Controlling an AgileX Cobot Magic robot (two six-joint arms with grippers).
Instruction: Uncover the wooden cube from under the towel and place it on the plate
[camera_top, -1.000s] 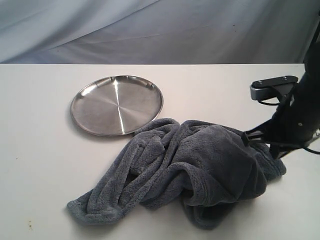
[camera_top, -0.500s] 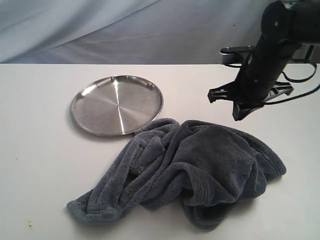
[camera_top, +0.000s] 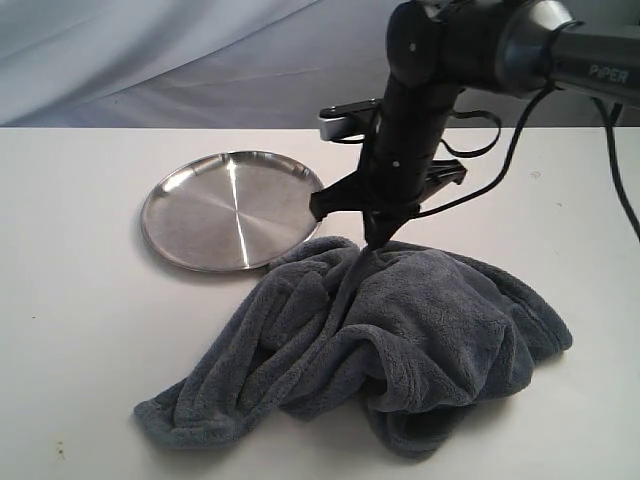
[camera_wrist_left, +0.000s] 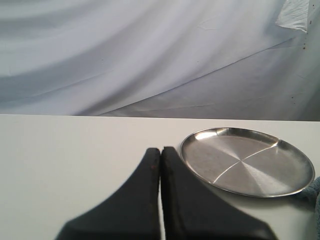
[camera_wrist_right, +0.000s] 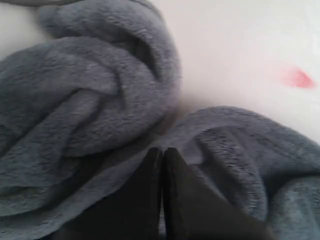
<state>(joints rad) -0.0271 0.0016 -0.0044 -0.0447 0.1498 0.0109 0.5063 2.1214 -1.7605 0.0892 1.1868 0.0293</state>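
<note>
My right pincer (camera_top: 372, 243) is closed, its tips moving fast above the far middle part of the towel (camera_top: 400, 340), and I see nothing held in it. The cube is hidden under that heap toward the worktop's near edge. With the pincer closed like this, I may only shove the cloth and drag the cube along.

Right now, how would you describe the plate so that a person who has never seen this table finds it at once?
On the white table lies a big crumpled grey towel. Just past its far left edge, away from the camera, sits the plate. It is round, shallow and the only shiny metal thing on the table.
</note>
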